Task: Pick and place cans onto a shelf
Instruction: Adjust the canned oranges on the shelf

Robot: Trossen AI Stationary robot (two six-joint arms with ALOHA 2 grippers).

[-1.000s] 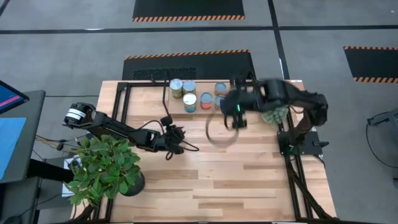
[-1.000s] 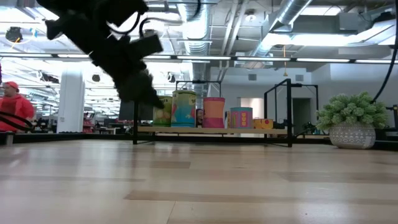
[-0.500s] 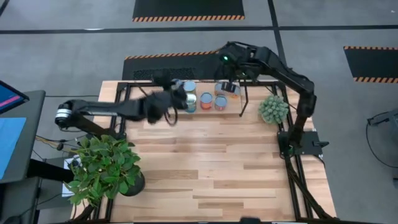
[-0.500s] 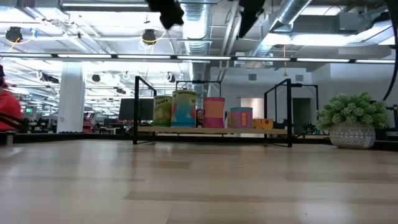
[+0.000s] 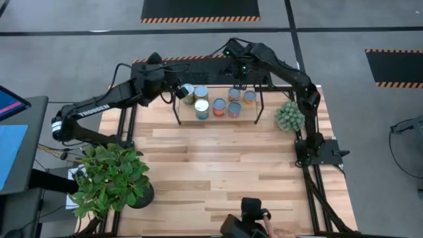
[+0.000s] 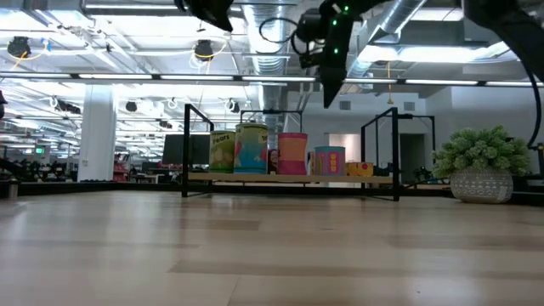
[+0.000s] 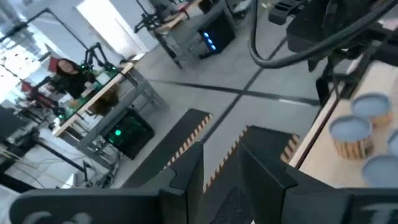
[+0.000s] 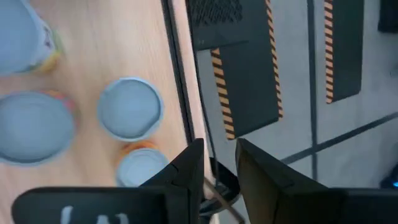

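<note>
Seven cans (image 5: 201, 108): all upright on the shelf, bunched in two loose rows, most showing silvery-blue tops.
Shelf (image 6: 289, 178): far middle of the table, light board on thin black legs.
Left gripper (image 7: 221, 149): raised above the shelf's far left corner, fingers slightly parted, nothing between them.
Right gripper (image 8: 217, 149): raised above the shelf's far right part, fingers spread, empty.
Leafy plant (image 5: 109, 178): near left corner of the table.
Small plant (image 5: 289, 116): right of the shelf.
</note>
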